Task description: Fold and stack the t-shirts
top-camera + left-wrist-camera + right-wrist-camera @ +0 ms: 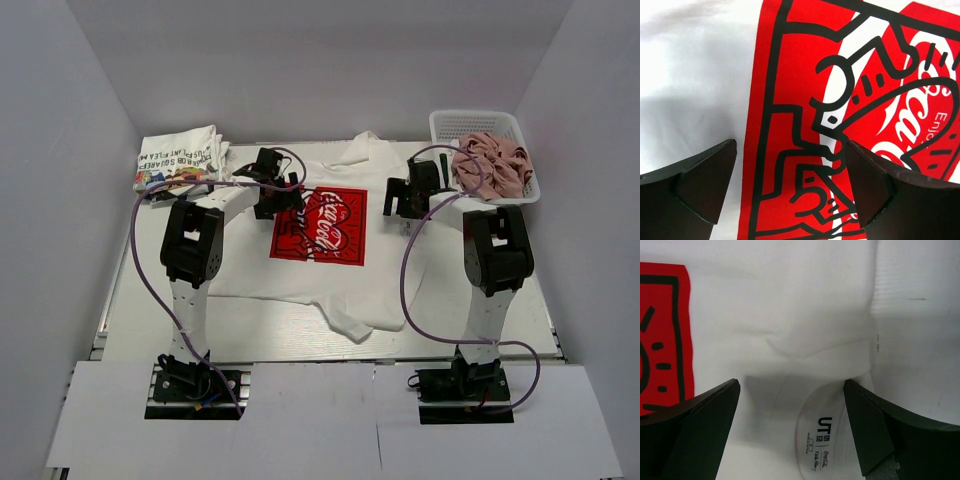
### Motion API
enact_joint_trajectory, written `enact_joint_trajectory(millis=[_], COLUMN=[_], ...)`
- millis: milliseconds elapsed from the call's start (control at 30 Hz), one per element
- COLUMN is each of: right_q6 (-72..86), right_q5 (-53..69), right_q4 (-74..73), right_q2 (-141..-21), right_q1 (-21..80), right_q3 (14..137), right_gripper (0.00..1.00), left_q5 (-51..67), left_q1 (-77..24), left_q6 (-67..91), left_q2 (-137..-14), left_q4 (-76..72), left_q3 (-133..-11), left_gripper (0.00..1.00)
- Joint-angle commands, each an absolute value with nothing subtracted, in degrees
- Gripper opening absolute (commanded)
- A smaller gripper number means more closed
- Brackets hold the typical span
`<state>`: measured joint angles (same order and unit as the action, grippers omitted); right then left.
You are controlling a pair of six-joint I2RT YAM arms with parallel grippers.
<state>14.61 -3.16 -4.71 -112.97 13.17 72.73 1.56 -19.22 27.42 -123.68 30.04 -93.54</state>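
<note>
A white t-shirt with a red square logo print lies spread flat on the table. My left gripper hangs open just above the print's left edge, nothing between its fingers. My right gripper is open over the shirt's collar, where the printed neck label shows between its fingers. A folded white tee with coloured print sits at the back left. A dusty pink tee is bunched in the basket.
The white mesh basket stands at the back right, close to the right arm. White walls enclose the table on three sides. The shirt's sleeve reaches toward the table's near edge.
</note>
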Motion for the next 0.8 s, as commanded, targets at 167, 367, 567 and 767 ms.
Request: enact_joint_trajectory(millis=[167,367,567,767], right_q6=[20.0,26.6,21.5,14.7], right_q5=[-6.6,-21.3,-16.5,-2.6], right_q4=[-7.1,-12.7,-6.1,-0.8], right_q2=[-116.7,-113.1,-106.8,-103.4], right_q1=[11.9,10.9,11.2,11.7], right_q3=[75.8,73.1,69.3,71.9], right_gripper=[0.90,0.90,0.90,0.90], left_q5=[-6.2,-6.1,-3.5,0.7], left_q1=[-18.5,-18.5,-18.5,-19.7], left_q6=[27.4,27.4,27.4,25.8], left_q2=[-124.3,-124.3,-125.4,-123.6], left_q4=[35.8,36.3,35.2,33.4], left_q3=[-91.5,-91.5,-92.6,-94.8], left_gripper=[1.00,1.00,1.00,1.00])
